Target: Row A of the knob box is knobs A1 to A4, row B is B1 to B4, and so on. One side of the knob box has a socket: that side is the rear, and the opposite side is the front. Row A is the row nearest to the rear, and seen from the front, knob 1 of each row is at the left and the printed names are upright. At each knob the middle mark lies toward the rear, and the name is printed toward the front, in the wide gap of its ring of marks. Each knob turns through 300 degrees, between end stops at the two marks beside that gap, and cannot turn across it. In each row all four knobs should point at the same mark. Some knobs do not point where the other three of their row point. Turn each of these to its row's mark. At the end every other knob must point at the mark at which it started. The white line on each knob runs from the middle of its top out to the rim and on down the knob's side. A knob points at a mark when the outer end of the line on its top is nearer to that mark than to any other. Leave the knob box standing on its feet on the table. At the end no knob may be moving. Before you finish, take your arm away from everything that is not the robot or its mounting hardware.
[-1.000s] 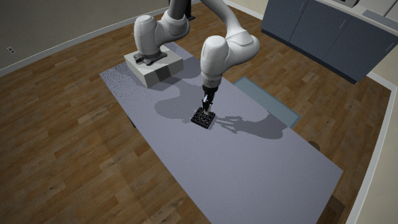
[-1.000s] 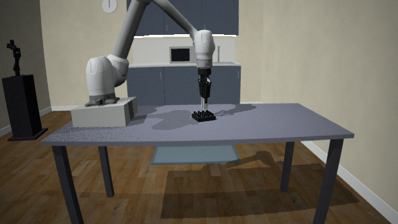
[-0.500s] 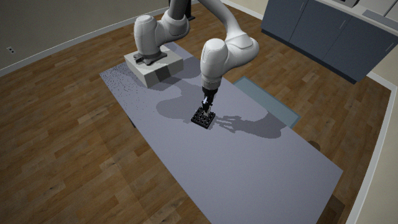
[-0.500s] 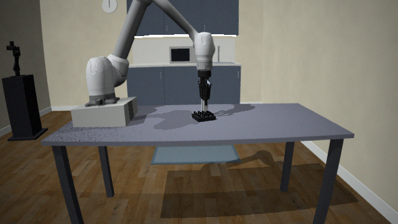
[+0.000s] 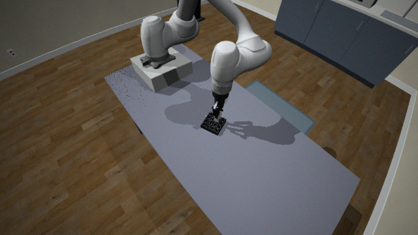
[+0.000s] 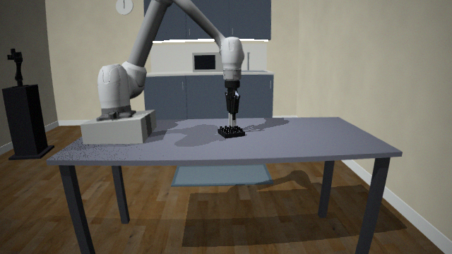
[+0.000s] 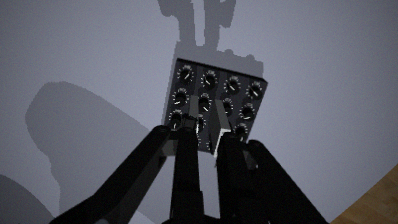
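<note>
Square black knob box [image 7: 218, 75], round knobs

Table [image 6: 318, 141]: grey top on dark legs, standing on a wood floor
Knob box [image 6: 231, 132]: small, black, flat on the table near the middle, knobs sticking up from its top
Arm [image 6: 231, 53]: white, reaching over from the left and hanging straight down above the box
Gripper [image 6: 232, 121]: dark, pointing down, fingers set narrow just over the rear part of the box; contact cannot be made out
Pedestal [image 6: 141, 135]: pale block at the table's left end, carrying the arm's foot
Mat [image 6: 219, 175]: light blue, on the floor behind the table
Background: grey cupboards, a microwave [image 6: 205, 61], a wall clock [image 6: 124, 6], a black stand [image 6: 25, 120] at far left
</note>
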